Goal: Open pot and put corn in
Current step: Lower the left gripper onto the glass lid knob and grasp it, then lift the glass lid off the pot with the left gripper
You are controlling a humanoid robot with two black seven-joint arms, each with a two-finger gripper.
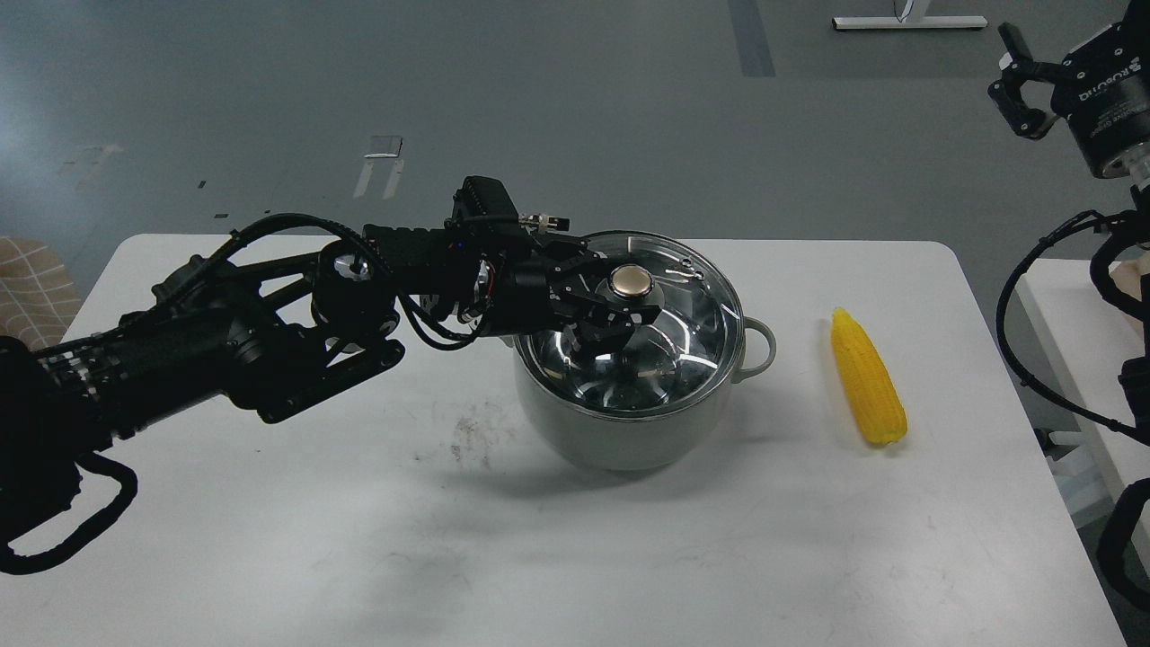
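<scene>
The pale grey-green pot (620, 431) stands in the middle of the white table, one loop handle (759, 346) showing on its right. The round glass lid (692, 341) sits on it, with a brass-coloured knob (632, 282). My left gripper (620, 292) reaches in from the left over the lid, its fingers close on either side of the knob. The yellow corn (867, 377) lies on the table right of the pot, tip pointing away from me. My right gripper (1017, 81) hangs high at the far right, off the table, open and empty.
The white table (575, 557) has bare surface in front of the pot and between the pot and the corn. A faint dirty smudge (472, 436) lies left of the pot. A second white surface (1078, 350) stands beyond the table's right edge.
</scene>
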